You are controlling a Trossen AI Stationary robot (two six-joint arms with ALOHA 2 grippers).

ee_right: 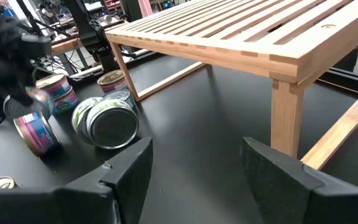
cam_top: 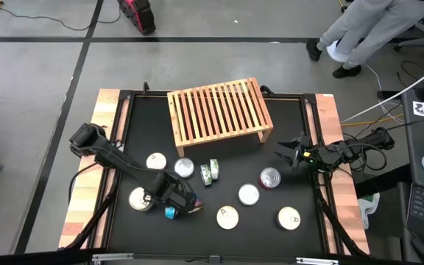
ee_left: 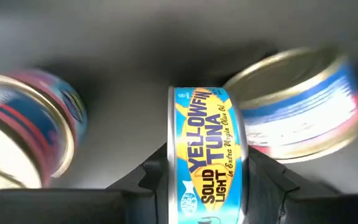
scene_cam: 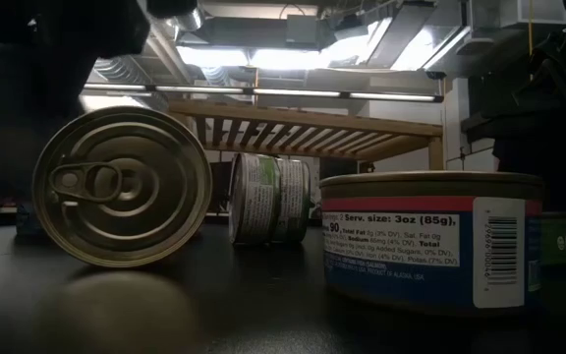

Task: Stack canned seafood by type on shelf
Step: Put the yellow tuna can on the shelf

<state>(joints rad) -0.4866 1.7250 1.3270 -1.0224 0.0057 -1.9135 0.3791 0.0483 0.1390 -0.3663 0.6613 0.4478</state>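
The light-wood shelf [cam_top: 219, 114] stands at the table's far middle on short legs. Several flat round cans lie in front of it: white-lidded ones [cam_top: 156, 160] [cam_top: 249, 194] [cam_top: 227, 216], silver ones [cam_top: 184, 168] [cam_top: 140, 199], and two green ones on edge [cam_top: 210, 173]. My left gripper [cam_top: 174, 207] points down at the near left, shut on a blue-and-yellow tuna can [ee_left: 207, 162]. In the low view a silver pull-tab can [scene_cam: 121, 187] stands on edge under a dark arm; whether it is the held one I cannot tell. My right gripper [ee_right: 194, 168] hangs open beside the shelf's right leg [ee_right: 288, 118]. My left gripper pinches the tuna can by its two flat ends [ee_left: 173, 155], one finger [ee_left: 145, 180] on each, from above with the fingers pointing down. The can stands on edge between them, its label turned up to the wrist camera. Whether its lower rim touches the table I cannot tell.
Two more cans flank the held one closely [ee_left: 23, 137] [ee_left: 297, 106]. A silver-topped can [cam_top: 271, 177] and a white one [cam_top: 288, 218] lie at the near right. Wooden rails [cam_top: 87, 169] run along both table sides. A person [cam_top: 366, 29] stands beyond the far right corner.
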